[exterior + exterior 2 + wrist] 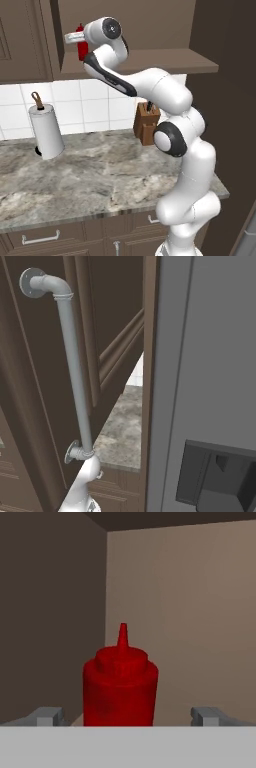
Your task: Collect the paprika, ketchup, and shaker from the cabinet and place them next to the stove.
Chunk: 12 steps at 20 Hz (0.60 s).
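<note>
We find the ketchup [120, 684] standing upright in the cabinet [200, 602] niche, straight ahead of the jaws and centred between them; the gripper [129, 716] stands wide open, a fingertip to either side of the bottle and neither touching it, holding nothing; to take it well we judge we should ease forward until the fingers flank the bottle's body below the shoulder, keep it centred, then close squarely so it does not tip against the back wall; the bottle is plain red with no label, and we read no brand or writing anywhere around it
</note>
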Tool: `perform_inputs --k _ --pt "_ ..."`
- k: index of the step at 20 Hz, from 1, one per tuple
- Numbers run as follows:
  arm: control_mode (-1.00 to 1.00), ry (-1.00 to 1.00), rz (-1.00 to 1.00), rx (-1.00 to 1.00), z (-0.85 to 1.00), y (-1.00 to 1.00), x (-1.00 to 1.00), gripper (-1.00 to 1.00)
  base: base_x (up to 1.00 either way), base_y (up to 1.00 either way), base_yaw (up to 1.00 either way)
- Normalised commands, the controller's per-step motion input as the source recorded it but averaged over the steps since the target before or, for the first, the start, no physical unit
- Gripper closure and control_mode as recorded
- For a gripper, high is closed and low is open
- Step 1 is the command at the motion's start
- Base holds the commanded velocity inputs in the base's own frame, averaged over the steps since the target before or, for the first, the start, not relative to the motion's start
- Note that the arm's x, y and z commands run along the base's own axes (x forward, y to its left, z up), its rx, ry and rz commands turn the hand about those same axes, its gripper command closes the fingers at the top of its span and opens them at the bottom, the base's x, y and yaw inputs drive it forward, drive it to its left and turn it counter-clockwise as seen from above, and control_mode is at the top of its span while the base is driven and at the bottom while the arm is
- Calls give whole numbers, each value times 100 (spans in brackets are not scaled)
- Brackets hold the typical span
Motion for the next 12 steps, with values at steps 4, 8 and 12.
perform_inputs --k 4,8,12 --pt "-100 3 0 0 -4 31 28 100 0 0 0" --pt "-100 6 1 0 -1 15 9 100 0 0 0" --pt "-100 0 0 0 0 0 0 100 0 0 0"
